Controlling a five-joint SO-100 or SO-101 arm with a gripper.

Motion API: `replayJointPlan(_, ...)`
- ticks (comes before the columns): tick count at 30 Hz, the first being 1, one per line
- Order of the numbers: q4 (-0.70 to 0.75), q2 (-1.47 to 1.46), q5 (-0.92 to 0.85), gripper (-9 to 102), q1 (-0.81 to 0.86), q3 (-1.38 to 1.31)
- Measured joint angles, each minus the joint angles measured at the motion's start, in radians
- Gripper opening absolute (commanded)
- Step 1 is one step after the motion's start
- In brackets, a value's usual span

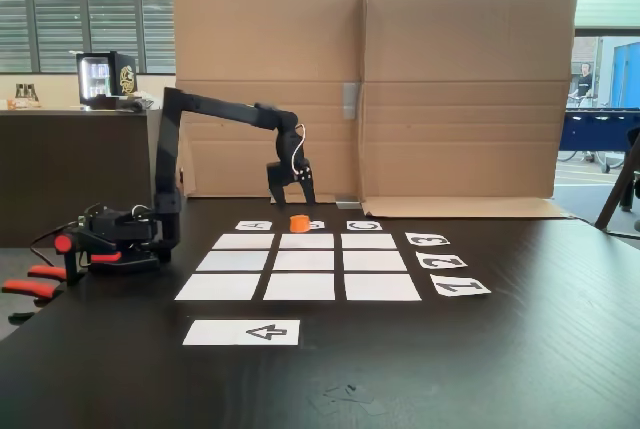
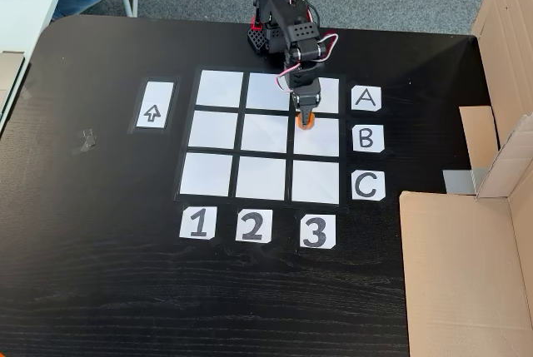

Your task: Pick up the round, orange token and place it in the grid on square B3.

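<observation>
The orange token (image 1: 299,222) is in my gripper (image 1: 291,200), in front of card B (image 1: 316,225). In the fixed view from above, the token (image 2: 306,121) peeks out under the gripper (image 2: 306,112) at the edge of square B3 (image 2: 321,139) that borders the A row. The fingers are closed on the token. Whether the token rests on the paper I cannot tell. The grid (image 1: 298,286) of white rectangles lies mid-table, and square B3 (image 1: 308,242) is in its far row.
A cardboard wall (image 1: 450,89) stands behind the grid. Number cards (image 1: 442,261) lie to the right and the arrow strip (image 1: 242,332) lies in front. The arm base and red-orange clamp handles (image 1: 35,284) sit at the left table edge.
</observation>
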Motion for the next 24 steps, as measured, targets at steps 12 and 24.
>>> replayJointPlan(12, -0.052, -0.123, 0.023, -1, -0.032, -0.055)
replayJointPlan(24, -0.058, -0.123, 0.025, 48, -0.038, -0.046)
